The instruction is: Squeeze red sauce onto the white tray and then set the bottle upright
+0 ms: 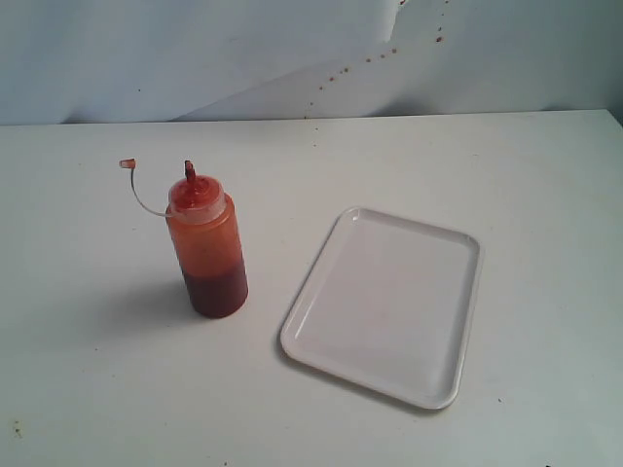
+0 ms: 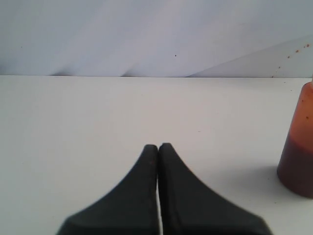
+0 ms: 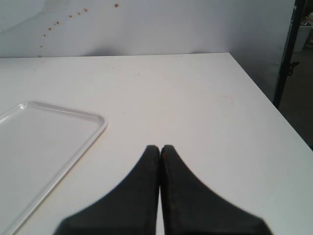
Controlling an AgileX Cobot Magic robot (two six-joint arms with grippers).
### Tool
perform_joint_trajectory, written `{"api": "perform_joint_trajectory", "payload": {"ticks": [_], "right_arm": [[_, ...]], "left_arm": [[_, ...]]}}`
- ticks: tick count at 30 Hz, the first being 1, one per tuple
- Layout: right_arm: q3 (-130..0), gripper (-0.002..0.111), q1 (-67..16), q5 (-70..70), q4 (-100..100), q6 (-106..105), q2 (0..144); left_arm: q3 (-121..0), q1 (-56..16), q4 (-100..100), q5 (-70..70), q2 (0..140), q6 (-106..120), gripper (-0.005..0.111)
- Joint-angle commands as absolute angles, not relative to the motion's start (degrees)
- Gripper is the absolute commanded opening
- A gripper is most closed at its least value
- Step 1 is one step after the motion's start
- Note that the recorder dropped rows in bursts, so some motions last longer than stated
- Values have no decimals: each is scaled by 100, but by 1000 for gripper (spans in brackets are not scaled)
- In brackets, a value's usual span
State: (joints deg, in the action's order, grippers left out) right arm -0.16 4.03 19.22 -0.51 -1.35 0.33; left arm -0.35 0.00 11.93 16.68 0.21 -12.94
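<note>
Found the left claw (image 2: 157,147) pressed together and gripping nothing, well above bare desk (image 2: 73,122), near the bottle (image 2: 299,147) but not touching it. Saw only open desk between the two. Found the right claw (image 3: 160,147) likewise pressed together and empty, near the white tray (image 3: 39,142); could not see the bottle from that wrist.

In the exterior view, confirmed the bottle (image 1: 206,253) upright on the desk. Noted red sauce (image 1: 216,292) dark in its lower part and a thinner orange film above. Noted the nozzle (image 1: 190,172) uncapped, with the cap (image 1: 127,164) held out on a thin tether (image 1: 146,199) on the side of the bottle away from the tray. Placed the tray (image 1: 384,306) flat beside the bottle, apart from it.

Counted two claws, one bottle, one tray, one cap.

Recorded scattered red specks (image 1: 370,60) on the backdrop behind the tray. Saw neither claw in the exterior view. Saw the bottle only in part from the left wrist, its top cut off, and the tray only in part from the right wrist.
</note>
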Motion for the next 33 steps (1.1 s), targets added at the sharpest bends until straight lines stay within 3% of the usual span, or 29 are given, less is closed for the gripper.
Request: {"api": "perform_joint_trajectory", "payload": {"ticks": [1, 10, 21, 33], "right_arm": [[0, 0, 392, 1917, -51, -150, 0], [0, 0, 392, 1917, -51, -150, 0], [0, 0, 392, 1917, -51, -150, 0], [0, 0, 392, 1917, -51, -150, 0]], "left_arm": [[0, 0, 1266, 1633, 0, -1306, 0], [0, 0, 1275, 1021, 0, -1306, 0], [0, 0, 1259, -1789, 0, -1317, 0], [0, 2, 919, -3139, 0, -937, 0]]}}
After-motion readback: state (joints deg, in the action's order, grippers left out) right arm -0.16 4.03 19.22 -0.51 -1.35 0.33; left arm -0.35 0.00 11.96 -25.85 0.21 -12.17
